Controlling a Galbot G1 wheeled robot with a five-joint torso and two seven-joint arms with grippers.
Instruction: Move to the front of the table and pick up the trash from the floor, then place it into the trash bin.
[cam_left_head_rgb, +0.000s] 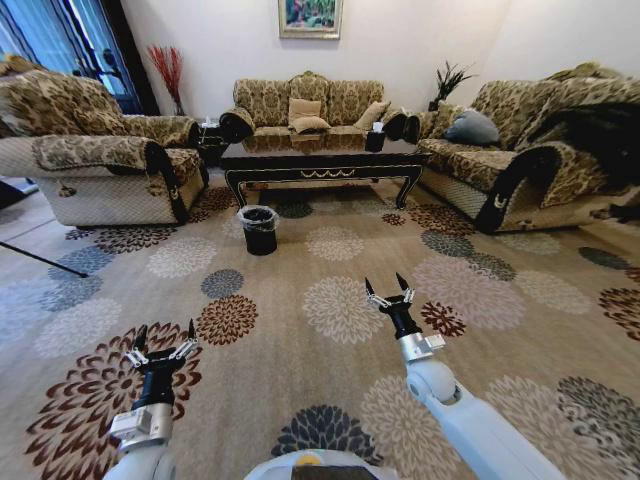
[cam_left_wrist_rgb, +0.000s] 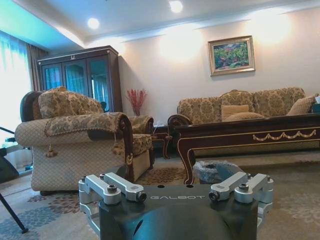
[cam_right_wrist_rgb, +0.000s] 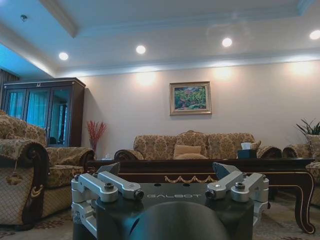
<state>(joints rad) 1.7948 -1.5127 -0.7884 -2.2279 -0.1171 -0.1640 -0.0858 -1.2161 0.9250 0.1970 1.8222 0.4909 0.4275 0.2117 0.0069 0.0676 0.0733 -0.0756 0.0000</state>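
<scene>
While both hands, left hand (cam_left_head_rgb: 163, 338) and right hand (cam_left_head_rgb: 387, 288), hover spread, table (cam_left_head_rgb: 320, 160) lies crosswise, trash bin (cam_left_head_rgb: 259, 229) upright.

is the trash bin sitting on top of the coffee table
No, the trash bin stands on the carpet in front of the table, near its left front leg.

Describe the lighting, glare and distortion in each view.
Head view: wide-angle bending curves the sofas and walls; the table top is glossy. Left wrist view: blue daylight floods in at the curtain; ceiling spots glare on the wall. Right wrist view: recessed spots throw warm pools above the painting.
</scene>
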